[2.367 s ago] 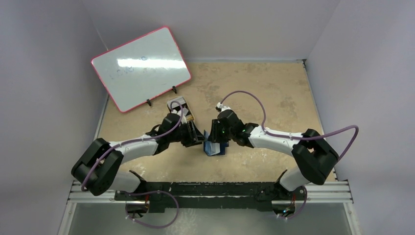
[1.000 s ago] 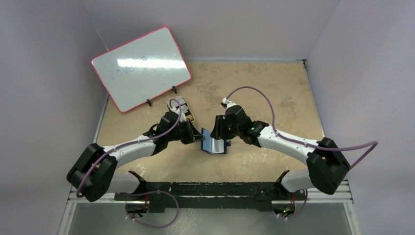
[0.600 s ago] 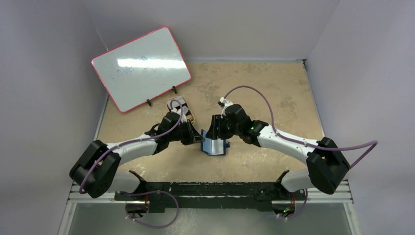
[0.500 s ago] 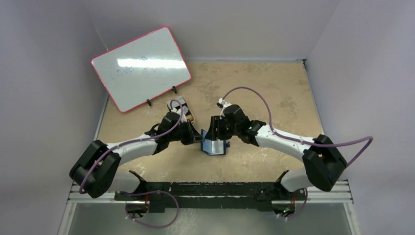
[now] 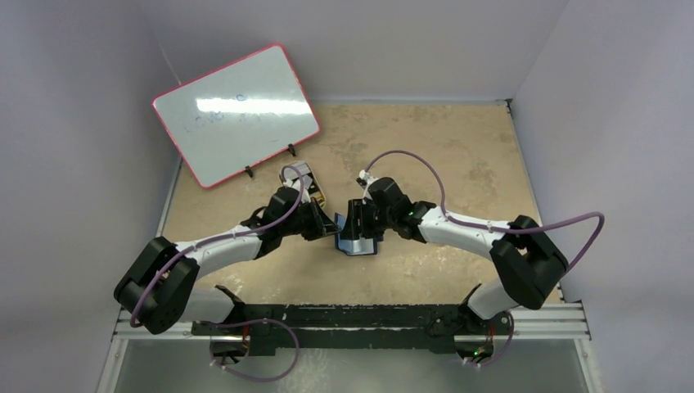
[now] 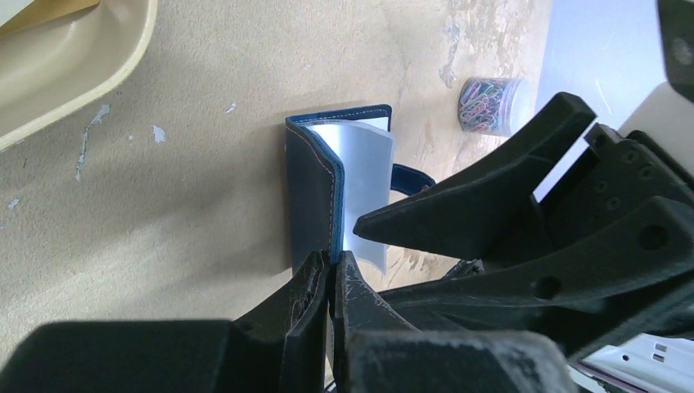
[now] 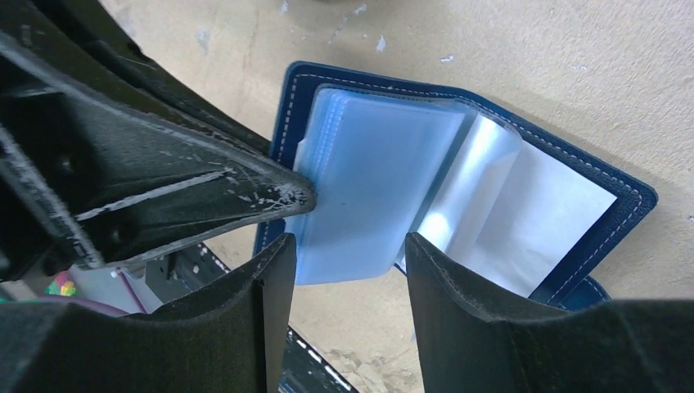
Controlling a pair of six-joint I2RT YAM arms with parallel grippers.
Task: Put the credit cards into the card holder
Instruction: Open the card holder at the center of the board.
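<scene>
We see a mottled tan tabletop [image 5: 458,155] boxed in by pale lilac-grey walls [image 5: 74,164] on three sides. At upper left a pink-framed whiteboard [image 5: 236,112] stands tilted on small black feet, a bright reflection streaking it. An aluminium rail [image 5: 556,329] runs along the bottom edge

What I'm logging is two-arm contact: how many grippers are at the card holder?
2. The left gripper is shut, pinching the card holder by its navy cover edge. The right gripper is open, jaws either side of the plastic sleeves. Neither is hidden.
</scene>
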